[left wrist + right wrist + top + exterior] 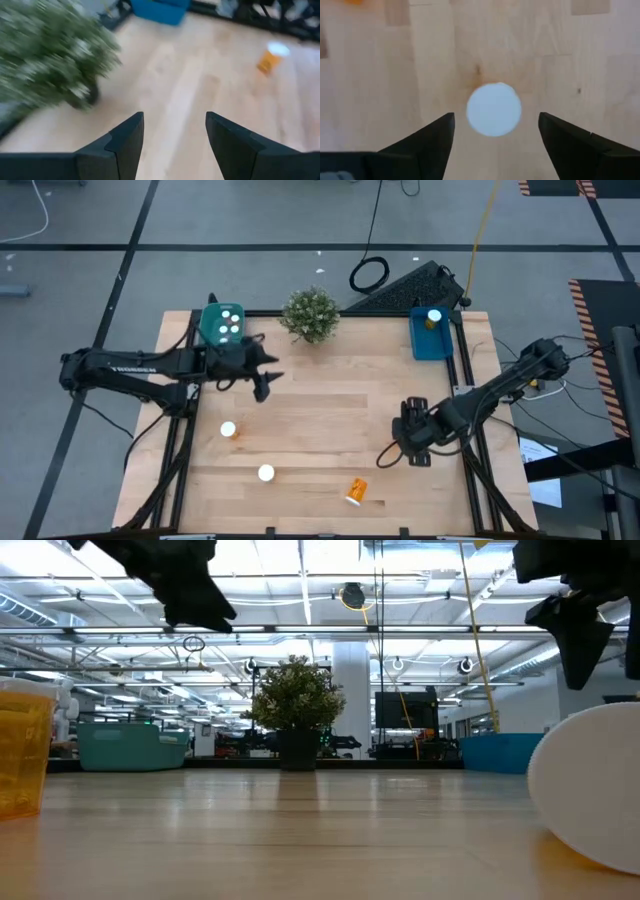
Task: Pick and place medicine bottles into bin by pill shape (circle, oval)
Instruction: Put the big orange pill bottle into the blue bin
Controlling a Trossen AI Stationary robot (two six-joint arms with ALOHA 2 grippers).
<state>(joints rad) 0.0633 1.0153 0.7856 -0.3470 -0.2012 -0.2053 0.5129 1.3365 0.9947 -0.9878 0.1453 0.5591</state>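
My right gripper [415, 442] hangs open over the table's right half, fingers pointing down. In the right wrist view [496, 122] a medicine bottle's white cap [494, 109] shows below, between the fingers and clear of both. My left gripper [263, 387] is open and holds nothing [175, 145], just right of the green bin [222, 323], which holds white-capped bottles. One bottle [434, 317] stands in the blue bin [432, 340]. Three orange bottles [229, 430] [266, 473] stand upright on the table, and a fourth [356, 491] lies on its side near the front edge.
A small potted plant [310, 313] stands at the far edge between the two bins, close to my left gripper. In the low view the lying bottle's cap [590, 790] and an orange bottle [20, 750] sit close to the near edge. Bare wood lies mid-table.
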